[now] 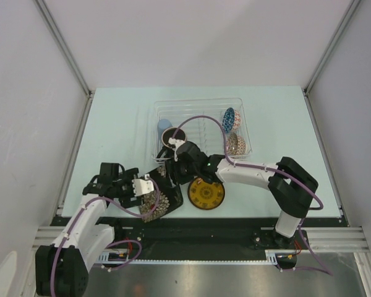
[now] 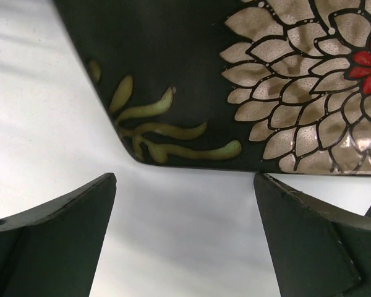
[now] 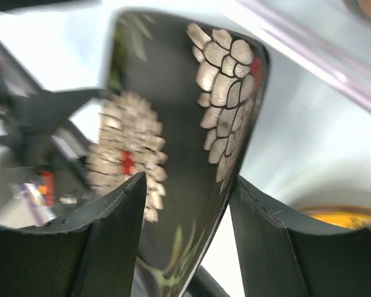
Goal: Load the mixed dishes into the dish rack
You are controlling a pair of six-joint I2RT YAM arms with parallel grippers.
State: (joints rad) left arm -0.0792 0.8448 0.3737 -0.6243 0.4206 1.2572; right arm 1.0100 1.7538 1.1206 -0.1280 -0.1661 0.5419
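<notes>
The black square floral plate (image 1: 162, 197) is tilted up off the table between the two arms. My right gripper (image 1: 175, 173) is closing on its upper edge; in the right wrist view the plate (image 3: 179, 124) stands on edge between my fingertips (image 3: 187, 185). My left gripper (image 1: 148, 186) is open at the plate's left side, and in the left wrist view the plate (image 2: 235, 80) lies just beyond my open gripper (image 2: 185, 185), not between the fingers. The yellow round saucer (image 1: 206, 193) lies flat on the table to the right of the plate. The clear dish rack (image 1: 247, 127) holds the pale blue cup (image 1: 164, 127), the dark mug (image 1: 174, 136), the blue patterned bowl (image 1: 228, 117) and the brownish bowl (image 1: 234, 144).
A purple cable (image 1: 204, 120) from the right arm loops over the rack. The pale table (image 1: 111, 136) is bounded by white walls on the left, back and right. The arm bases stand on the black rail (image 1: 235, 229) at the near edge.
</notes>
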